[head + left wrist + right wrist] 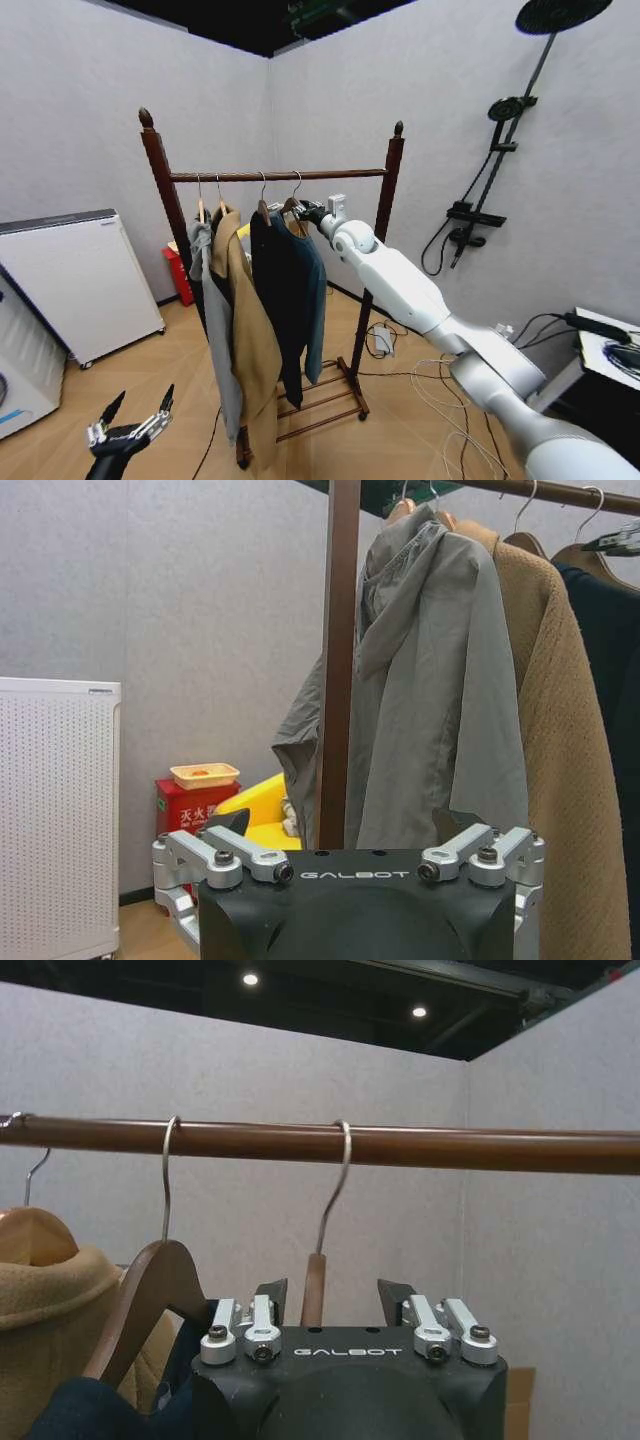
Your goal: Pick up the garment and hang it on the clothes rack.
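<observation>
The clothes rack (280, 175) stands in the room's corner with several garments on its top bar (450, 1147). The teal-blue garment (313, 290) hangs rightmost on a wooden hanger (314, 1290), its hook over the bar. My right gripper (310, 212) is raised to that hanger's neck. Its fingers (268, 1298) stand open on either side of the neck, not touching it. My left gripper (130, 425) is low at the left, open and empty, facing the rack's left post (340, 660).
Left of the garment hang a black coat (272, 290), a tan coat (250, 330) and a grey jacket (430, 680). A white appliance (70, 280) stands at the left and a red box (180, 275) behind the rack. Cables (420, 380) lie on the floor, a shower fixture (500, 150) is on the right wall.
</observation>
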Controlling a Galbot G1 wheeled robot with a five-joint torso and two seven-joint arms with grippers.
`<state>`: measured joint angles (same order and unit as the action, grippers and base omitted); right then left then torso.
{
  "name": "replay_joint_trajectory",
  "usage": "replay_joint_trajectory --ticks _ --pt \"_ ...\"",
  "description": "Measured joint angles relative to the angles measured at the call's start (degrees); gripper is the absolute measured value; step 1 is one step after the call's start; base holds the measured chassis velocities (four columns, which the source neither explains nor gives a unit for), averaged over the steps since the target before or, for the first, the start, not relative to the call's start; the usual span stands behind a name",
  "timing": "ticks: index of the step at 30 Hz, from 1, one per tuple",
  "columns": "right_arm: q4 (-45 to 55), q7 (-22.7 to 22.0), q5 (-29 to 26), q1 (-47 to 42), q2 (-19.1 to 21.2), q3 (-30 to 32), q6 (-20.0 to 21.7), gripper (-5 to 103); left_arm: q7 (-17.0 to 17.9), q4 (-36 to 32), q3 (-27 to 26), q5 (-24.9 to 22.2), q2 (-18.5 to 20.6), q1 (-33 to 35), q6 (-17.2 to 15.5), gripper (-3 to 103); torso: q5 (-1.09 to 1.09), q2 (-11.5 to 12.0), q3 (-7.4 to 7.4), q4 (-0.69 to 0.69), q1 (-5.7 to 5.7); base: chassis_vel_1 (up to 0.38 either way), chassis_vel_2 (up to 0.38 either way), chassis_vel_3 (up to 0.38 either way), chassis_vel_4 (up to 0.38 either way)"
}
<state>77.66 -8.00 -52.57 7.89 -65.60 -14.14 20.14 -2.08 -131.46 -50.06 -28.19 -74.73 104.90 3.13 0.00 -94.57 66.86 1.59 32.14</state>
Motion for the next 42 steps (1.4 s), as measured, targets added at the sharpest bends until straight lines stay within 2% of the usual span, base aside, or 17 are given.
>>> replay_joint_trajectory --ticks 1,2,3,4,5,6,9,10,11,13,14,15,16,21,30,42 --pt "1.08 -0.57 -0.96 -0.55 0.83 0.29 0.24 54 0.01 0.00 0.00 0.00 0.00 0.00 0.00 100 0.00 0.00 0.00 0.01 0.00 0.000 0.000 0.000 0.000" --pt "3.54 -1.78 -2.67 -1.84 2.77 1.02 0.99 59 0.02 0.00 0.00 0.00 0.00 0.00 0.00 100 0.00 0.00 0.00 0.02 0.00 0.000 0.000 0.000 0.000" --pt "7.22 -3.60 -4.36 -4.25 6.00 2.41 1.63 70 0.00 0.00 0.00 0.00 0.00 0.00 0.00 100 0.02 0.00 0.00 0.04 0.00 0.000 0.000 0.000 0.000" --pt "7.22 -3.60 -4.36 -4.25 6.00 2.41 1.63 70 0.00 0.00 0.00 0.00 0.00 0.00 0.00 100 0.02 0.00 0.00 0.04 0.00 0.000 0.000 0.000 0.000" --pt "10.51 -5.51 -5.41 -6.51 8.18 3.74 2.01 70 0.01 0.00 0.00 0.00 0.00 0.00 0.00 100 0.02 0.00 0.00 0.05 0.00 0.000 0.000 0.000 0.000" --pt "14.21 -7.79 -6.14 -9.41 9.98 5.78 2.44 82 0.00 0.00 0.00 0.00 0.00 0.00 0.00 100 0.02 0.00 0.00 0.04 0.00 0.000 0.000 0.000 0.000" --pt "17.12 -9.22 -6.31 -12.06 11.36 7.72 2.68 82 0.01 0.00 0.00 0.00 0.00 0.00 0.00 100 0.03 0.00 -0.01 0.04 -0.01 0.000 0.000 0.000 0.000" --pt "20.16 -10.10 -5.84 -15.30 12.73 10.07 3.10 86 -0.02 0.00 0.00 0.00 0.00 -0.01 0.00 100 0.01 0.00 -0.01 0.03 -0.01 0.000 0.000 0.000 0.000" --pt "22.81 -10.37 -4.21 -19.46 13.88 12.86 3.25 96 0.00 0.00 0.00 0.00 0.00 0.00 0.00 100 0.01 -0.01 -0.01 0.04 -0.01 0.000 0.000 0.000 0.000" --pt "24.01 -10.42 -2.34 -22.45 14.46 14.54 3.17 96 0.00 0.00 0.00 0.00 0.01 0.00 0.00 100 0.00 -0.01 -0.01 0.03 -0.01 0.000 0.000 0.000 0.000" --pt "25.37 -10.18 1.00 -27.78 15.13 16.70 2.70 99 0.01 0.00 0.00 0.00 0.00 0.00 0.00 100 0.01 0.00 -0.01 0.04 -0.01 0.000 0.000 0.000 0.000" --pt "25.37 -10.18 1.00 -27.78 15.13 16.70 2.70 99 0.01 0.00 0.00 0.00 0.00 0.00 0.00 100 0.01 0.00 -0.01 0.04 -0.01 0.000 0.000 0.000 0.000" --pt "25.99 -9.80 3.72 -31.57 15.28 18.02 2.34 100 0.01 0.00 0.00 0.00 0.00 0.00 0.00 100 0.03 0.00 0.00 0.04 -0.01 0.000 0.000 0.000 0.000" --pt "27.78 -8.18 10.74 -41.65 14.11 23.19 0.21 100 0.00 0.00 0.00 0.00 0.00 -0.01 0.00 100 0.01 0.00 0.00 0.02 -0.01 0.000 0.000 0.000 0.000" --pt "30.21 -6.97 13.30 -47.37 13.02 26.56 -0.88 100 0.00 0.00 0.00 0.00 0.00 0.00 0.00 100 -0.01 0.00 0.00 0.02 -0.01 0.000 0.000 0.000 0.000" --pt "31.73 -6.40 16.38 -51.59 11.58 27.32 -1.28 100 0.00 0.00 0.00 0.00 0.00 -0.01 0.00 100 0.00 0.00 0.00 0.02 -0.01 0.000 0.000 0.000 0.000"
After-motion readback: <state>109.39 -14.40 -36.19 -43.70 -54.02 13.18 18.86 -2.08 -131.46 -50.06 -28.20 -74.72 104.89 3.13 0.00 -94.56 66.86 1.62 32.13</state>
